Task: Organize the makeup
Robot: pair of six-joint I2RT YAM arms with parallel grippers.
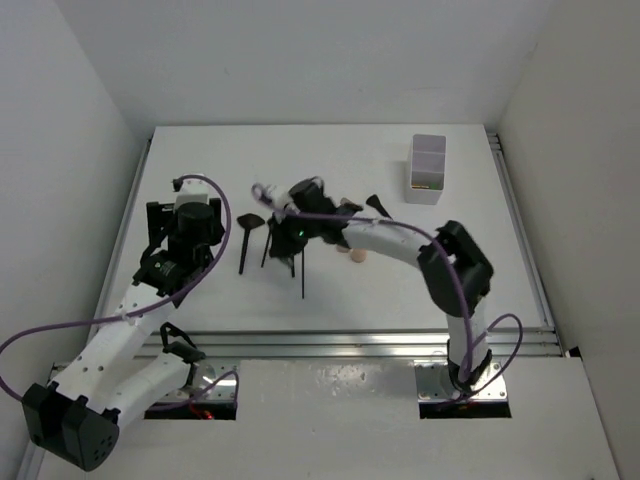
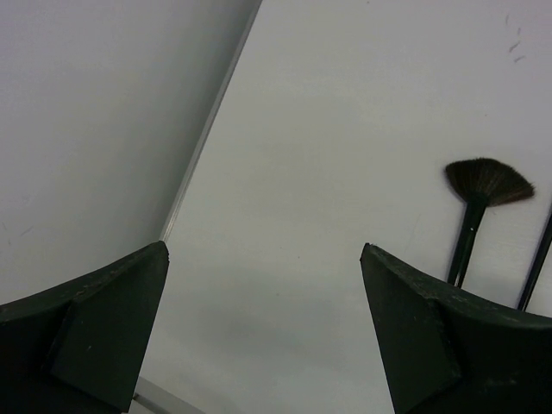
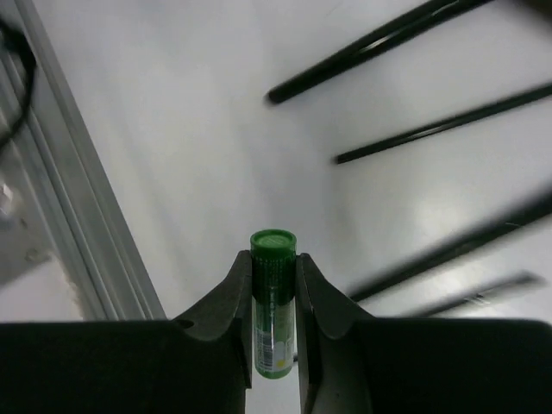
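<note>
My right gripper is shut on a green tube, which stands upright between the fingers with its cap just past the tips, above the table. In the top view this gripper hangs over several thin black brushes. Their handles show in the right wrist view. A black fan brush lies left of them and also shows in the left wrist view. My left gripper is open and empty, left of the fan brush. A beige sponge lies beside my right forearm.
The translucent white compartment box stands at the back right. Another black brush lies behind my right arm. A metal rail runs along the near table edge. The left wall meets the table close to my left gripper.
</note>
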